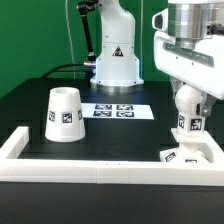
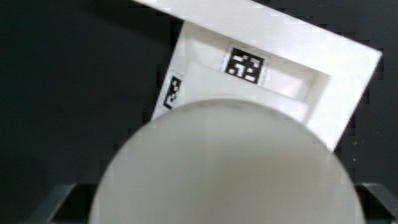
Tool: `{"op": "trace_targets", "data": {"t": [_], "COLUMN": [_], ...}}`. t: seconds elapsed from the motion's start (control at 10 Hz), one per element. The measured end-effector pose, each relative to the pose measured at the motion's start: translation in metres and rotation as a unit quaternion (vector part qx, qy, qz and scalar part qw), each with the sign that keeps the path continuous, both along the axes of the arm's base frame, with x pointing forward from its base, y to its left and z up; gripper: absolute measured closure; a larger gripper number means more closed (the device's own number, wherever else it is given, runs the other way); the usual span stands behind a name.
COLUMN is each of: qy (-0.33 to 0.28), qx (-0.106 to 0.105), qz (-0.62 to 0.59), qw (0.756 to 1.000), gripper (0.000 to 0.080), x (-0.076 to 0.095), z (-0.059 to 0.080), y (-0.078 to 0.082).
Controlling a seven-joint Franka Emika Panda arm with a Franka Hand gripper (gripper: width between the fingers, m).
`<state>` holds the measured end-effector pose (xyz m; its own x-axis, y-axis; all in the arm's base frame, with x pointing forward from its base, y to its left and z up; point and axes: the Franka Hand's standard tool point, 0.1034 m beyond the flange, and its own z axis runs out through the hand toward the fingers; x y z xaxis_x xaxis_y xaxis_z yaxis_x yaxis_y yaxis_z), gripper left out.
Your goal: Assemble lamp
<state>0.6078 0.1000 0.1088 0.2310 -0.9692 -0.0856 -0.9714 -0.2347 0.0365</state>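
My gripper (image 1: 191, 97) is shut on the white round bulb (image 1: 187, 123) and holds it upright, tagged stem down, just over the flat square base (image 1: 192, 156) at the exterior view's right. I cannot tell whether the stem touches the base. In the wrist view the bulb (image 2: 222, 165) fills the foreground between the fingertips. The base (image 2: 285, 75) with its tag lies beyond it. The truncated-cone shade (image 1: 65, 112) stands upright on the table at the exterior view's left, apart from the gripper.
The marker board (image 1: 118, 110) lies flat in the middle of the black table. A long white border rail (image 1: 100, 171) runs along the front edge and turns up at both ends. The robot's white pedestal (image 1: 116, 60) stands at the back.
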Motion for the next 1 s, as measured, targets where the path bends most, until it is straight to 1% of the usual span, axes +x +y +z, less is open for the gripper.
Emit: {"op": "trace_targets", "data": {"t": [0.1, 0.3, 0.8, 0.9, 1.0], "qy": [0.003, 0.009, 0.013, 0.015, 0.015], "qx": [0.003, 0.000, -0.002, -0.001, 0.002], "qz": [-0.040, -0.093, -0.170, -0.191, -0.187], "qw": [0.999, 0.996, 0.985, 0.982, 0.982], "gripper": [0.0222, 0.0222, 0.0222, 0.0176, 0.0124], "x": [-0.0001, -0.0007, 0.0005, 0.0004, 0.0000], "z": [-0.0001, -0.0006, 0.0007, 0.0007, 0.0004], "y": [-0.0002, 0.0004, 0.0017, 0.0036, 0.0053]}}
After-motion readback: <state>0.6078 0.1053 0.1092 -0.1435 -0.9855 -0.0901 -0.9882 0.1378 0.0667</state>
